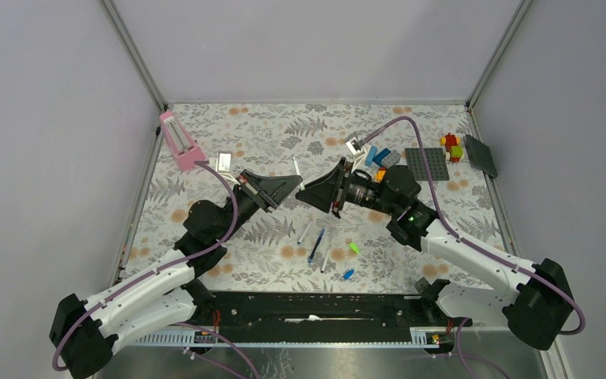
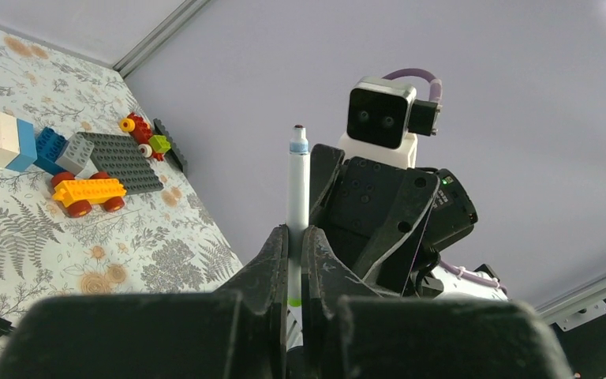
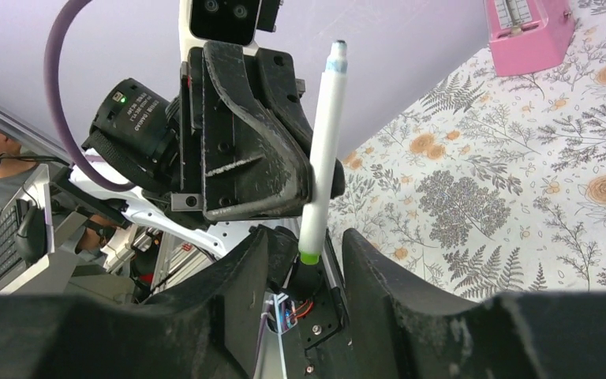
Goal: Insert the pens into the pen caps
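My left gripper (image 1: 292,186) (image 2: 296,237) is shut on a white pen (image 2: 297,189), held upright with its dark tip up and its green end down between the fingers. This pen shows as a thin white line in the top view (image 1: 295,166). My right gripper (image 1: 305,192) (image 3: 306,241) is open and faces the left one; the pen's green end (image 3: 309,255) sits in the gap between its fingers, touching neither. Two white pens (image 1: 305,231) (image 1: 327,257) and a dark blue pen (image 1: 316,245) lie on the table. A green cap (image 1: 353,247) and a light blue cap (image 1: 348,274) lie to their right. Other caps are not visible.
A pink box (image 1: 179,140) (image 3: 530,31) stands at the back left. Toy bricks (image 1: 451,147), a grey baseplate (image 1: 428,163) (image 2: 118,158) and a dark plate (image 1: 481,155) lie at the back right, with a yellow brick car (image 2: 88,192) near them.
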Robot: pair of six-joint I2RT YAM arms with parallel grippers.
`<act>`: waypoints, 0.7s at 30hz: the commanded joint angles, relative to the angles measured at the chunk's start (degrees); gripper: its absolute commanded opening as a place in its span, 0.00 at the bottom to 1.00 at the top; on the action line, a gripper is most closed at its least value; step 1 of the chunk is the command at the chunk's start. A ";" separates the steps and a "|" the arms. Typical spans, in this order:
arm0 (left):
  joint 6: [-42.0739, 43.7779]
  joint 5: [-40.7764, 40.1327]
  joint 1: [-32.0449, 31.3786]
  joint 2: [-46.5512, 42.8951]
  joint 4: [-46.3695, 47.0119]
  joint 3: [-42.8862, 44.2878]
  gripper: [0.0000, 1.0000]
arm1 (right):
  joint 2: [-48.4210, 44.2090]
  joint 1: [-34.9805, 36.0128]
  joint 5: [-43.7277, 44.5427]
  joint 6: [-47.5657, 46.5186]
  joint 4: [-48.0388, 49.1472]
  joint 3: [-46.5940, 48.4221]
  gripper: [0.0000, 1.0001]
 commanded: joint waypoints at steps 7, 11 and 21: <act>1.38 2.82 0.30 -0.26 2.90 -0.55 0.00 | 0.49 0.52 1.62 -1.19 0.35 4.05 0.25; 1.22 2.76 0.32 -0.20 3.64 -1.39 0.00 | 0.64 0.46 2.19 -0.80 -0.01 4.00 0.09; 8.31 -1.21 0.32 -4.71 -5.57 1.11 0.56 | 1.05 0.44 -1.60 -4.81 -7.74 6.19 0.00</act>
